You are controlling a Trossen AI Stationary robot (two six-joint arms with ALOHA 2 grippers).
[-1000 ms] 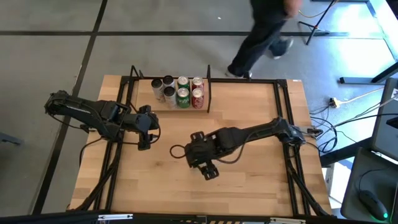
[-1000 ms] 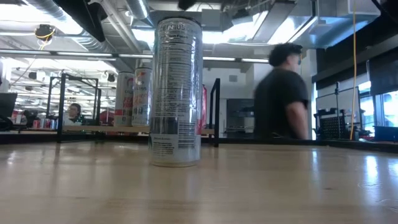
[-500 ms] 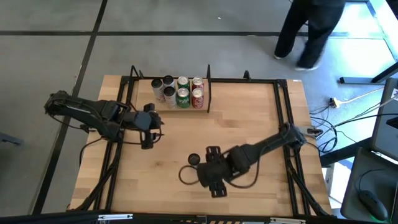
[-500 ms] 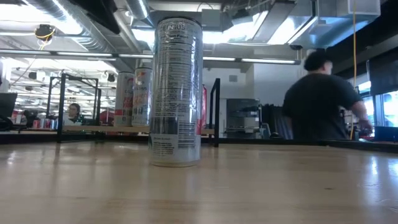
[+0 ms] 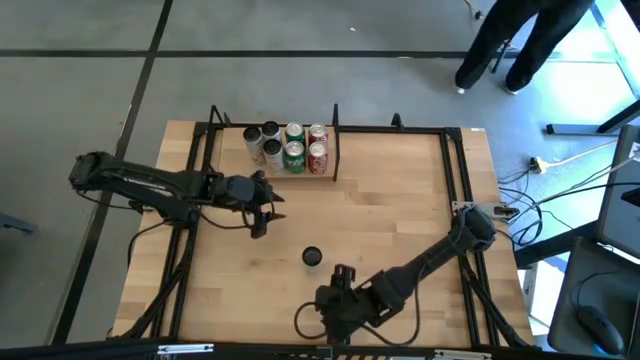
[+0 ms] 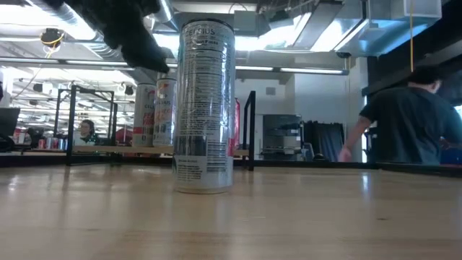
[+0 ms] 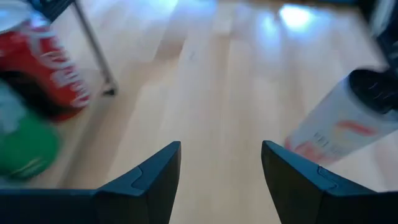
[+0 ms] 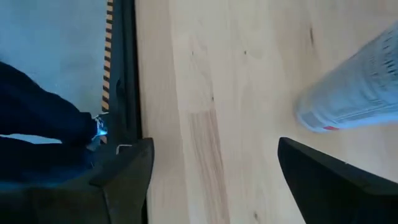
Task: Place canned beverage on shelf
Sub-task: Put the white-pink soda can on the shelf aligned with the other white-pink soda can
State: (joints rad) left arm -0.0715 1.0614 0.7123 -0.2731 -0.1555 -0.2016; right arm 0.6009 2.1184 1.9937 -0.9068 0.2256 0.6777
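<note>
A person in dark clothes point(image 5: 520, 40) walks on the grey floor point(image 5: 90, 80) beyond the table's far right corner. In the low view a seated person point(image 6: 86, 131) shows far left, with ceiling lights point(image 6: 289, 70) overhead.

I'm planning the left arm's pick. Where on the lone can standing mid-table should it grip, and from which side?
Grip the can across its cylindrical wall, about mid-height. It stands upright and alone on the table, so a level approach from the left gripper, whose fingers are open toward it, looks best. The right gripper is moving near the front edge.
</note>
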